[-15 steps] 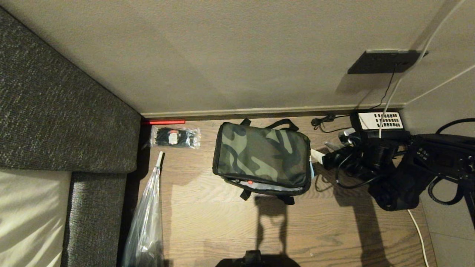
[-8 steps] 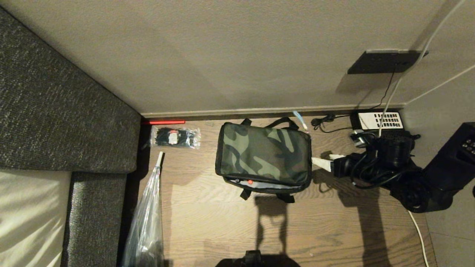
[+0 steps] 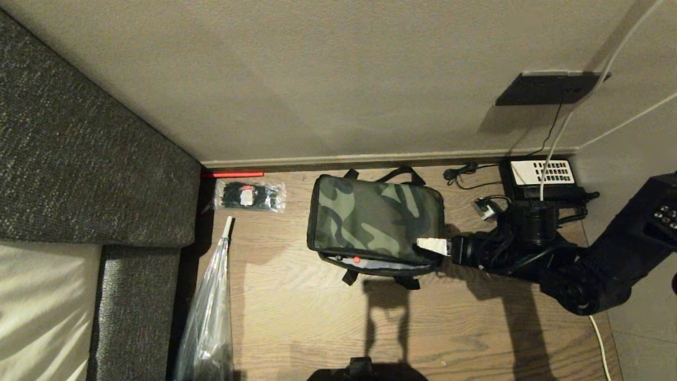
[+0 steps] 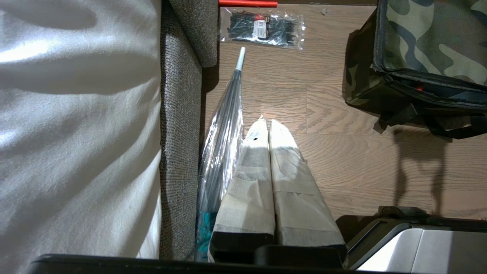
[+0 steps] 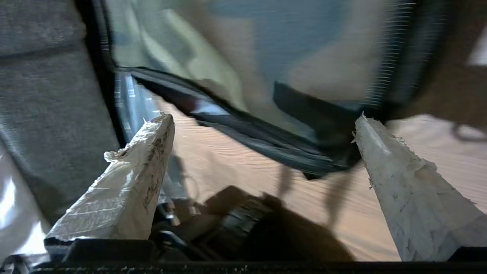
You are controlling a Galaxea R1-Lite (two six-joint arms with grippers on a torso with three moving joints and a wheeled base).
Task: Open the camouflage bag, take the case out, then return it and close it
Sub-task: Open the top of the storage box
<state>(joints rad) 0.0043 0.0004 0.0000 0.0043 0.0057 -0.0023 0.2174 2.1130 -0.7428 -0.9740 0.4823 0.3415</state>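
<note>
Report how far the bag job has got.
Done: nothing I can confirm; the case is not in view. In hand: the right gripper, fingers spread wide, sits at the near right corner of the camouflage bag, whose lid lies down with a slim gap along its near edge. Left: uncertain. The left gripper is parked, shut.

So the camouflage bag (image 3: pixel 375 222) is sitting upright on the wood floor, just in front of the baseboard (image 3: pixel 338 160) and close to it. Boxy thing, green camo fabric, black trim and black straps poking out at the baseboard side and the opposite side. Lid is down but not fully shut: along the edge away from the baseboard there's a narrow gap showing pale lining and a small red mark. The case itself can't be made out, so presumably whatever's in that slit is too hidden to tell.
</note>
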